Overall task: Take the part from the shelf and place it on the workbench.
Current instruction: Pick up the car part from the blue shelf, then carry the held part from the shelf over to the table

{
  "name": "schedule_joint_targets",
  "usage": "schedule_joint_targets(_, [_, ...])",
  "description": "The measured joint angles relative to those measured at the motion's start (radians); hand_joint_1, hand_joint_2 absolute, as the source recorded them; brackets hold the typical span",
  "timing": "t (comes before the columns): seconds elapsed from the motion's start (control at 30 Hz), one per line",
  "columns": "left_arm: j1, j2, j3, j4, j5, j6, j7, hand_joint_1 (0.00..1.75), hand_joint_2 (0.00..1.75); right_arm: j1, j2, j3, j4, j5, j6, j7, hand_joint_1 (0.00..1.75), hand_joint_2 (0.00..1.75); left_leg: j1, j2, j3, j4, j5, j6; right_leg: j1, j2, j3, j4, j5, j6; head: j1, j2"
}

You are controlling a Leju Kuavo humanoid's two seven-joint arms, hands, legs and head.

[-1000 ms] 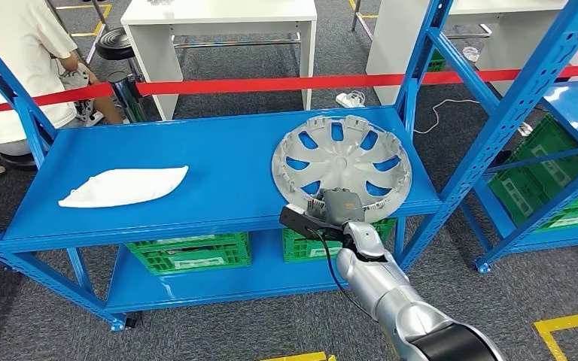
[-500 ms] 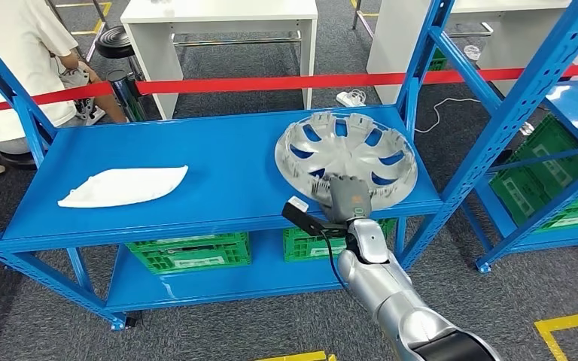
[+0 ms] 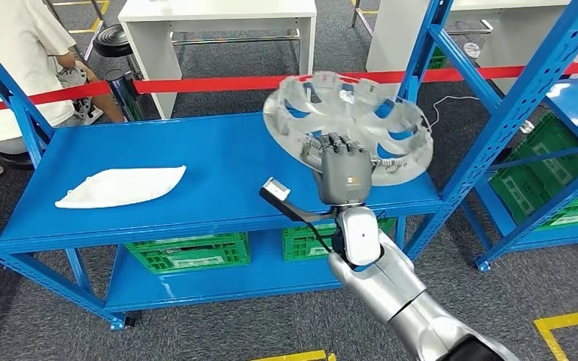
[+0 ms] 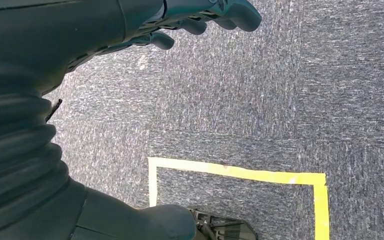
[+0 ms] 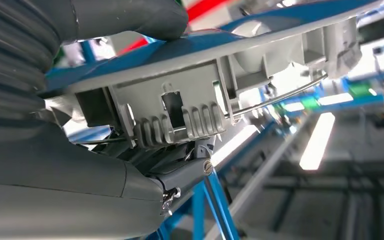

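Note:
A silver wheel cover (image 3: pixel 346 124) with spoke cut-outs hangs tilted in the air above the right end of the blue shelf (image 3: pixel 218 173). My right hand (image 3: pixel 344 174) grips its near rim, fingers over the top and thumb beneath. In the right wrist view the cover's ribbed rim and wire ring (image 5: pixel 220 90) fill the middle, with my thumb (image 5: pixel 130 17) pressed on its face. My left hand (image 4: pixel 190 20) hangs over grey carpet, fingers loosely curled and holding nothing.
A white curved part (image 3: pixel 120 186) lies on the shelf's left half. Blue uprights (image 3: pixel 421 53) flank the cover. Green crates (image 3: pixel 188 252) sit on the lower level. A red tape barrier (image 3: pixel 218 84), white tables and a seated person (image 3: pixel 15 53) are behind. A second rack (image 3: pixel 564 150) stands right.
My right hand has lifted the wheel cover off the shelf, raising and tilting it up toward the red tape. The white part has stayed put.

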Motion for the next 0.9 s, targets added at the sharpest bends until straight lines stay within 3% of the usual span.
schedule_joint_targets(0.2, [0.001,0.0,0.009,0.0,0.007,0.001,-0.016,0.0,1.75,-0.117,-0.091,0.297,-0.079,-0.001,0.0,0.221,1.75,1.75,0.0,0.0,0.0,0.0,0.0,0.0,0.0,0.0,0.0,0.0,0.0,0.0,0.0,0.0])
schedule_joint_targets(0.4, [0.002,0.0,0.013,0.0,0.009,-0.009,-0.019,0.0,1.75,-0.252,-0.14,0.562,-0.11,-0.001,0.0,0.229,1.75,1.75,0.0,0.0,0.0,-0.001,0.0,0.0,0.0,0.0,0.0,0.0,0.0,0.0,0.0,0.0])
schedule_joint_targets(0.67, [0.004,0.0,0.034,0.0,0.024,-0.023,-0.037,0.0,1.75,-0.316,-0.162,0.712,-0.197,-0.003,0.001,0.229,1.75,1.75,-0.001,-0.001,0.0,0.0,0.0,0.0,-0.001,0.0,0.0,-0.001,0.0,0.0,0.0,0.0])
schedule_joint_targets(0.9, [0.017,0.0,0.056,0.0,0.035,-0.021,-0.052,0.0,1.75,-0.333,-0.165,0.763,-0.274,-0.003,0.0,0.229,1.75,1.75,-0.005,-0.001,0.0,0.0,-0.002,0.003,-0.007,-0.001,0.002,-0.005,0.0,0.002,0.0,0.0])
